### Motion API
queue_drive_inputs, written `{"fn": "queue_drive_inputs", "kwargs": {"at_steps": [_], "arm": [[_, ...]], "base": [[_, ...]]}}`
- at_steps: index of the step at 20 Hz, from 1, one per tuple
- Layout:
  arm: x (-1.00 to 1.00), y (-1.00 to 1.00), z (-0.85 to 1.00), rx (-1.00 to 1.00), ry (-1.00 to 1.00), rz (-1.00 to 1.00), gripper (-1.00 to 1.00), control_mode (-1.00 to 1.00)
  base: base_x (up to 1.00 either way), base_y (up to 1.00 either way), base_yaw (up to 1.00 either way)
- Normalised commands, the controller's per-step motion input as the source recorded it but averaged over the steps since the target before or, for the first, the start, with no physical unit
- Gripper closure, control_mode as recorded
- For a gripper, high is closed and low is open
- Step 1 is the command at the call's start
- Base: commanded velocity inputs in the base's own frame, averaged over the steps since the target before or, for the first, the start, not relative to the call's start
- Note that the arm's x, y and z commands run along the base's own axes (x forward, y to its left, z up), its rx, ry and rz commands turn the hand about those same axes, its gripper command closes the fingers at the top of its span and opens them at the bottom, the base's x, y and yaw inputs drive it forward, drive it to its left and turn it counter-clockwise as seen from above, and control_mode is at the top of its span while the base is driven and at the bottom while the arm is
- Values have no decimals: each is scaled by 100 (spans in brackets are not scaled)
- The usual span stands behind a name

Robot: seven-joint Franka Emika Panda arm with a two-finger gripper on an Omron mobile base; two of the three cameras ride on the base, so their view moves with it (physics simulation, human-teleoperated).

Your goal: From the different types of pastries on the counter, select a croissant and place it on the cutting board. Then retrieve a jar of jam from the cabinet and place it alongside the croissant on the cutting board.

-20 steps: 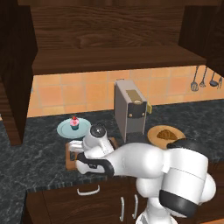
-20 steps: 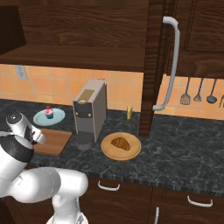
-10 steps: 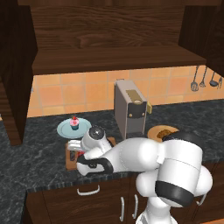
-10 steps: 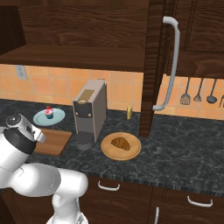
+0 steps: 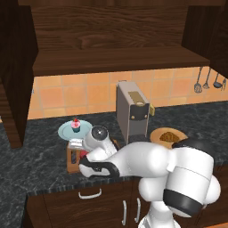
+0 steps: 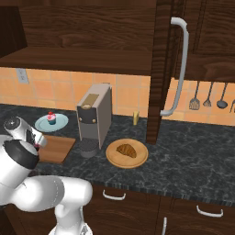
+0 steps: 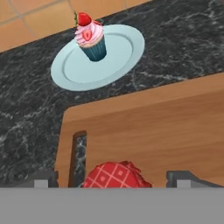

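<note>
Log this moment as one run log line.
gripper: open | jar of jam: on cutting board | croissant: on round plate

The red-lidded jar of jam (image 7: 116,176) sits on the light-brown cutting board (image 7: 175,127), near its slot handle. The golden croissant (image 6: 126,150) lies apart. The pink cupcake (image 7: 90,39) stands upright.

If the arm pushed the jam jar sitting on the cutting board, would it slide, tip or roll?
The jar of jam looks squat, so it would probably slide rather than tip. It sits on the flat cutting board, which likely offers little resistance. Its round lid suggests it could roll if knocked onto its side. The end effector straddles it, open.
</note>
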Motion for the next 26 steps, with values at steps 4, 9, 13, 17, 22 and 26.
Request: {"fn": "queue_drive_inputs", "kwargs": {"at_steps": [4,9,13,17,22,26], "arm": [[3,0,38,0,2,0,-100,-100],[10,-3,23,2,3,0,-100,-100],[35,-27,96,3,0,6,-100,-100],[-1,-23,26,1,-2,1,-100,-100],[-87,-45,-37,-5,-3,0,-100,-100],[-91,-55,-31,-3,-2,0,-100,-100]], "base": [[0,0,0],[0,0,0],[0,0,0],[0,0,0],[0,0,0],[0,0,0]]}}
